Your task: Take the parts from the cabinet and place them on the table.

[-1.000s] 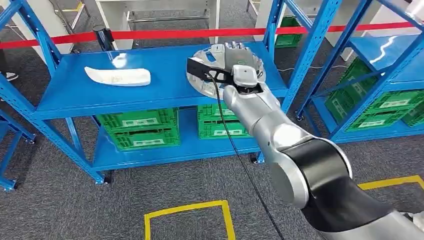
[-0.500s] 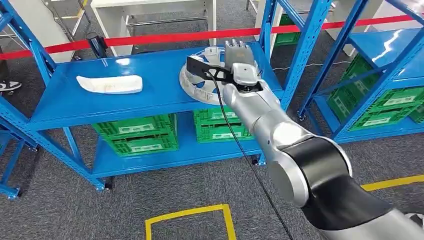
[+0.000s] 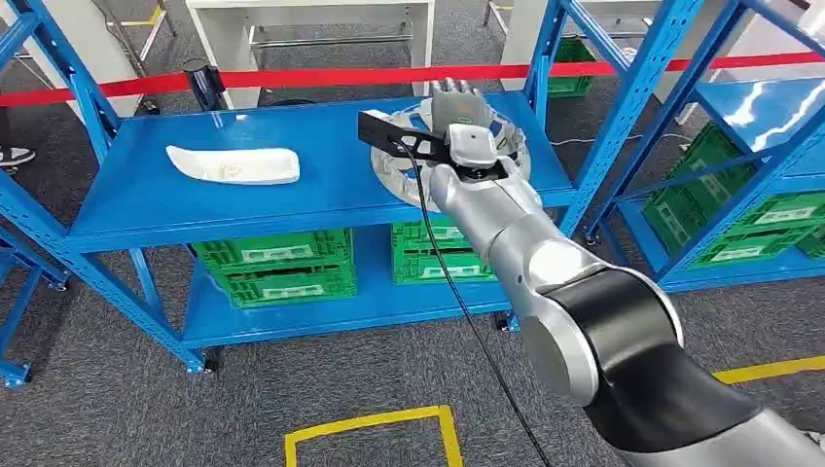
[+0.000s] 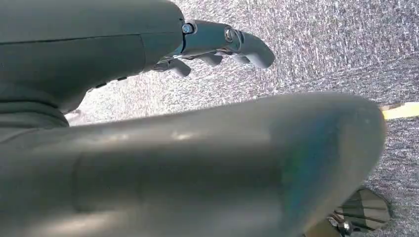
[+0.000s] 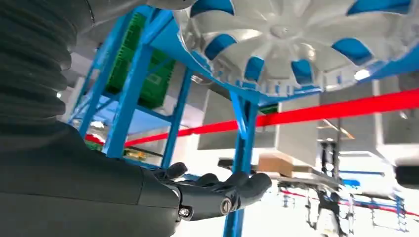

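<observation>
Right arm (image 3: 584, 321) runs from lower right up to frame centre. Right hand (image 3: 459, 115) hovers over the silver wheel cover (image 3: 404, 170), fingers (image 5: 222, 190) straight and apart, holding nothing. Cover lies flat on the blue shelf (image 3: 321, 199), upper centre. White curved part (image 3: 233, 163) upper left on the same shelf. Left hand (image 4: 217, 47) over carpet, fingers loosely curled, empty.

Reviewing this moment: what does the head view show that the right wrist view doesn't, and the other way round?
Head view alone: the white curved part lying apart on the shelf, green crates beneath, yellow floor tape.

Right wrist view alone: the wheel cover's spokes close up with blue shelf showing between them, and the right hand's fingers held apart with nothing in them.

Both: wheel cover, right hand, blue rack, red barrier tape.
</observation>
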{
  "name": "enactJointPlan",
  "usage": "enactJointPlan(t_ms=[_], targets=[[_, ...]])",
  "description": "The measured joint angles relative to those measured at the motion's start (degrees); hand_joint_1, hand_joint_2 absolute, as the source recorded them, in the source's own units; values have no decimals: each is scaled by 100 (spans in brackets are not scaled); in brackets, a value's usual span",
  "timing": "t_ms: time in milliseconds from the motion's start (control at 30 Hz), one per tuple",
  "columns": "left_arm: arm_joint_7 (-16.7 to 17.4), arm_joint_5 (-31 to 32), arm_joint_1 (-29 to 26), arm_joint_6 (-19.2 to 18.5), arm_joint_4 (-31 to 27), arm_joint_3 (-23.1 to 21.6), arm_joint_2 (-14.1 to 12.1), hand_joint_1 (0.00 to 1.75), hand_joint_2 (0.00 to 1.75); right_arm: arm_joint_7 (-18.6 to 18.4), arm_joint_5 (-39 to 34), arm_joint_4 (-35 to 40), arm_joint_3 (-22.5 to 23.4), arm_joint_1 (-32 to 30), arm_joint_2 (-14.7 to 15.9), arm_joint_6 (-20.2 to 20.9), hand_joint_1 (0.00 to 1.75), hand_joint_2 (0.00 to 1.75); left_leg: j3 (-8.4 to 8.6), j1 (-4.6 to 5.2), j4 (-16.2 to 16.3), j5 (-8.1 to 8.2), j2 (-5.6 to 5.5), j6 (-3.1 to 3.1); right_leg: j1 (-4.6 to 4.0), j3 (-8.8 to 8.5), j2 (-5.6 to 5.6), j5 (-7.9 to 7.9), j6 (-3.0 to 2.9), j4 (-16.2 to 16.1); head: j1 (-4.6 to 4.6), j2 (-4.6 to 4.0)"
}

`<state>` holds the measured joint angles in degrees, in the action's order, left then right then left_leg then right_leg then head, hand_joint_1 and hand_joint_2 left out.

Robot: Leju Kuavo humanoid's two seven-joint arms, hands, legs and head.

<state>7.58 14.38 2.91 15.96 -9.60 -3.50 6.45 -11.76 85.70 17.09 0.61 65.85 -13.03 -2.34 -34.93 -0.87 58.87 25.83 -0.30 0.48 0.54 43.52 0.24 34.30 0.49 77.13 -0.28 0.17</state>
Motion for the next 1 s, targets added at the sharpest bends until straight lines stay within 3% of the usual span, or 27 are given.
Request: enactJointPlan(t_ms=[33, 67, 100, 133, 167, 267, 300, 333, 367, 433, 467, 500, 533, 567, 633, 667, 700, 733, 800, 1000], targets=[[0, 4, -8, 0, 0, 0, 0, 0, 0, 2, 0, 0, 0, -10, 2, 0, 0, 175, 34, 2, 2, 25, -9, -2, 0, -44, 0, -229, -22, -219, 2, -2], [0, 4, -9, 0, 0, 0, 0, 0, 0, 2, 0, 0, 0, -4, 4, 0, 0, 175, 74, 7, 6, 51, -16, -13, -6, -204, 0, -525, -50, -633, 2, 0], [-4, 7, -8, 2, 0, 0, 0, 0, 0, 2, 0, 0, 0, 13, 7, 0, 0, 175, 120, 14, 7, 84, -22, -26, -16, -425, 0, -839, -96, -1170, 4, -2], [-9, 7, -8, 0, 0, 0, 7, 0, 0, 2, 0, 0, 0, 29, 17, 0, 0, 175, 153, 15, 6, 116, -21, -51, -39, -625, -5, -1058, -156, -1687, 4, 0], [-11, 7, 3, 0, 0, 0, 11, 0, 0, 6, 0, 0, 0, 46, 20, 0, 0, 175, 149, 52, 13, 143, -22, -96, -79, -721, -12, -937, -180, -1796, -7, -2], [-13, 7, 6, 2, 0, 0, 20, 0, 0, 2, -4, 0, 0, 39, 20, 2, 0, 175, 173, 20, -31, 146, -13, -187, -102, -731, 14, -912, -201, -1830, 2, 0], [-13, 7, 8, 0, -4, 0, 11, 0, 0, -2, -9, 2, 0, 47, 33, 0, 0, 175, 208, 61, -45, 167, -10, -227, -47, -771, 23, -924, -225, -1883, 0, 0], [-15, 9, -6, 2, -7, 0, 0, 0, 0, -2, -7, 7, 0, 48, 29, -2, 0, 175, 174, 39, 29, 217, -11, -249, -17, -844, 18, -931, -246, -1932, 13, 0], [-17, 9, 1, 2, -4, 0, 2, 0, 0, 2, -7, 4, 0, 69, 24, -5, 0, 175, 66, 41, 264, 345, -5, -272, -3, -875, 12, -915, -285, -1942, -22, 0], [-35, 17, 8, 2, -7, 0, -2, 0, 0, -2, -9, 2, 0, 65, 24, -7, 0, 175, -429, 16, 1182, 716, 0, -321, -5, -905, 12, -886, -326, -1941, -17, -2], [-53, 20, 5, 2, -7, 0, -2, 0, 0, -2, -18, 0, 0, 45, 24, -7, 0, 175, -666, 16, 1571, 823, 0, -337, -7, -916, 12, -869, -331, -1940, -20, 0], [-57, 18, -3, 2, -4, 0, -2, 0, 0, -2, -35, 0, 0, 21, 24, -7, 0, 175, -808, 15, 1747, 803, 0, -348, -7, -929, 15, -855, -329, -1936, -20, -2], [-61, 17, -14, 2, -4, -2, -2, 0, 0, -4, -50, 0, 0, -2, 26, -11, 0, 175, -797, 13, 1609, 607, 1, -348, -6, -954, 23, -828, -321, -1928, -20, 0], [-66, 17, -14, 2, -4, 0, -2, 0, 0, -4, -52, 0, 0, -8, 31, -18, 0, 175, -680, 9, 1282, 355, 3, -347, -3, -977, 30, -802, -309, -1917, -20, 0], [-76, 17, -11, -18, -4, 0, -9, 0, 0, 39, -63, 0, 0, -5, 33, -24, 0, 175, -224, 3, 231, -234, 11, -324, 2, -1040, 31, -719, -261, -1878, -20, 0], [-74, 17, -6, -33, -2, 0, -9, 0, 0, 57, -72, 0, 0, 3, 35, -26, 0, 175, -109, 17, 88, -144, 6, -311, -35, -1028, 34, -687, -222, -1851, -24, 0], [-74, 17, 6, -33, -2, 0, -7, 0, 0, 78, -98, 0, 0, 2, 42, -26, 0, 175, -92, 27, -15, -112, 1, -254, -43, -989, 42, -680, -202, -1821, -27, -2], [-70, 17, 9, -35, -2, -2, 4, 0, 0, 109, -125, 0, 0, -22, 52, -35, 0, 175, -105, 13, -10, -124, -1, -237, -47, -988, 43, -690, -183, -1842, -11, -2], [-55, 17, -9, -35, 0, 0, 13, 0, 0, 129, -149, 0, 0, -78, 75, -48, 0, 175, -101, 12, -18, -133, -13, -241, -64, -996, 35, -692, -302, -1840, -9, -2], [-59, 22, 3, -35, 0, 0, 17, 0, 0, 131, -278, -28, 0, -245, 166, -129, 0, 175, -88, 25, -15, -103, -43, -164, -63, -1062, 5, -699, -275, -1928, -9, -2]])
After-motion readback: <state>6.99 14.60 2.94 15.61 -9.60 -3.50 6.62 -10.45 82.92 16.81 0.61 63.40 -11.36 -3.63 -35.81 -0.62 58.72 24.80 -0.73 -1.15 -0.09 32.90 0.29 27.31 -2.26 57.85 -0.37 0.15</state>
